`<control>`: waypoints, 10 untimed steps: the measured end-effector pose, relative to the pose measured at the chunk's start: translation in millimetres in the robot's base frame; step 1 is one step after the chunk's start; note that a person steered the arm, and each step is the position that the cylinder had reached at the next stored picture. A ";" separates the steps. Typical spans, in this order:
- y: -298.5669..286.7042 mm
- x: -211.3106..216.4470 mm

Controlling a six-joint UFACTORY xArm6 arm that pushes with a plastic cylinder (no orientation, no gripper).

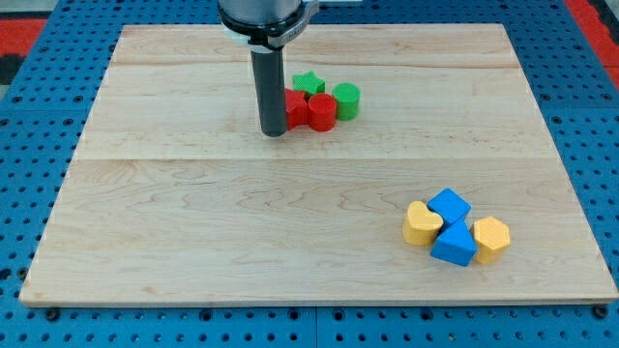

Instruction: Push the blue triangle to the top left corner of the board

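Observation:
The blue triangle (454, 245) lies near the view's bottom right of the wooden board (193, 213), touching a blue cube (450, 206) above it, a yellow heart (422, 223) to its left and a yellow hexagon (491, 237) to its right. My tip (274, 131) rests on the board near the view's top centre, far up and left of the blue triangle. It stands right beside a red block (295, 108) that the rod partly hides.
A red cylinder (322, 112), a green star (308, 83) and a green cylinder (346, 101) cluster just right of the rod. The board sits on a blue pegboard surface (29, 174).

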State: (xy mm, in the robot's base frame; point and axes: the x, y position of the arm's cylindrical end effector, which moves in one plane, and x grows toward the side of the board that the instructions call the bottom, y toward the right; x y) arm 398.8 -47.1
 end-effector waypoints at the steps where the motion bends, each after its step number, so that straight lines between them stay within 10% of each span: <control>1: 0.0 0.0; 4: 91.3 98.2; 6: 262.7 33.3; 7: 350.0 120.5; 8: 325.7 194.7; 10: 146.3 177.3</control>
State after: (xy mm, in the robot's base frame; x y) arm 576.1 99.1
